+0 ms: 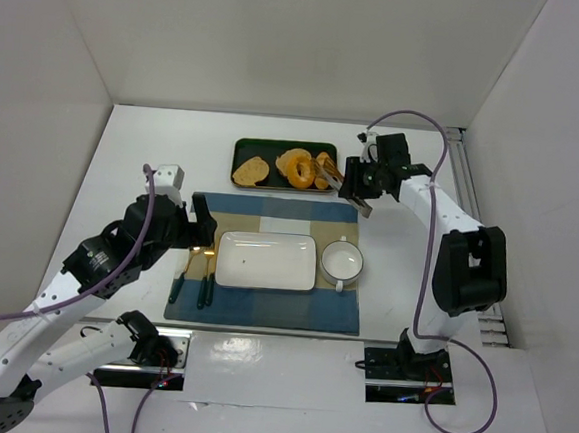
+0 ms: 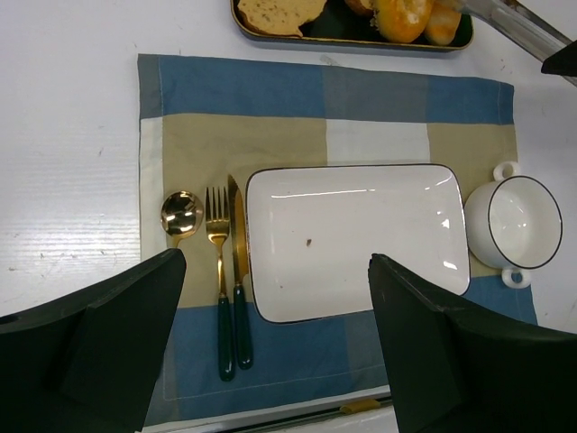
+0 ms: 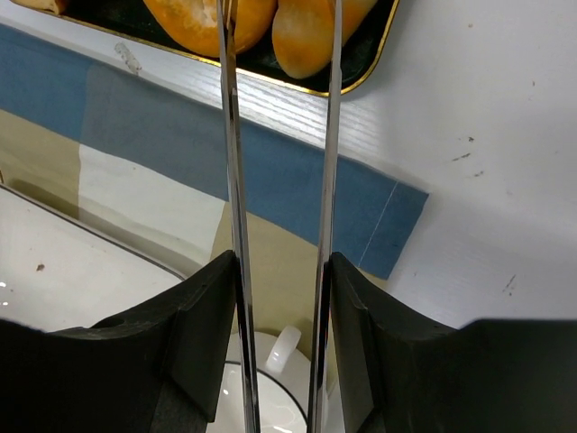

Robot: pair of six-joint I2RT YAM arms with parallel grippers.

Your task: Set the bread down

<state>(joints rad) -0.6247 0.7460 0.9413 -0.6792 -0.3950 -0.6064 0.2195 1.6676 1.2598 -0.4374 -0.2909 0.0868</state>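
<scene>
In the black tray (image 1: 243, 145) at the back of the table, the bread (image 1: 296, 167) sits between a toast slice (image 1: 251, 171) and a small roll (image 1: 327, 167).
From the left: left gripper (image 2: 278, 262) is spread wide over the placemat (image 1: 270, 210), which has the spoon (image 2: 180, 214), fork (image 2: 217, 239), knife (image 2: 237, 244), white rectangular plate (image 1: 265, 261) and two-handled bowl (image 1: 343, 261) on it. The right gripper (image 3: 281, 262) is clamped on metal tongs (image 3: 233, 180). Their arms are apart, reaching over the bread and roll, but the tips are cut off, so I can't tell if they grip anything.
</scene>
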